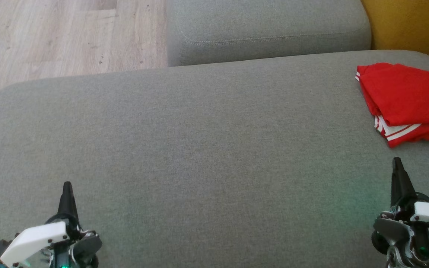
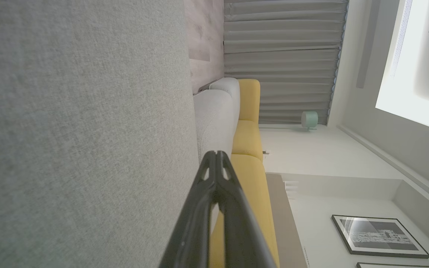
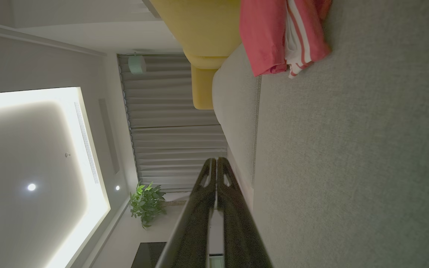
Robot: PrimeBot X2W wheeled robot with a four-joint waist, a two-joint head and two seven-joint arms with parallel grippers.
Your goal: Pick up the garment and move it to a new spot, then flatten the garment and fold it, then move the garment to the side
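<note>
The garment (image 1: 408,100) is a red jersey with white stripes, lying folded at the far right of the grey cushion (image 1: 199,149) and running off the head view's right edge. In the right wrist view the garment (image 3: 274,33) lies ahead of the fingers, apart from them. My left gripper (image 1: 67,186) hovers at the lower left, shut and empty, its fingertips (image 2: 216,154) pressed together. At the lower right my right gripper (image 1: 397,162) is shut too, holding nothing, well short of the jersey; its tips (image 3: 216,160) meet.
A second grey cushion (image 1: 266,29) sits behind the main one. A yellow seat (image 1: 412,26) adjoins at the back right. Wooden floor (image 1: 50,37) lies beyond the cushion's far left edge. Curtains (image 2: 281,59) and a potted plant (image 3: 145,203) stand further off.
</note>
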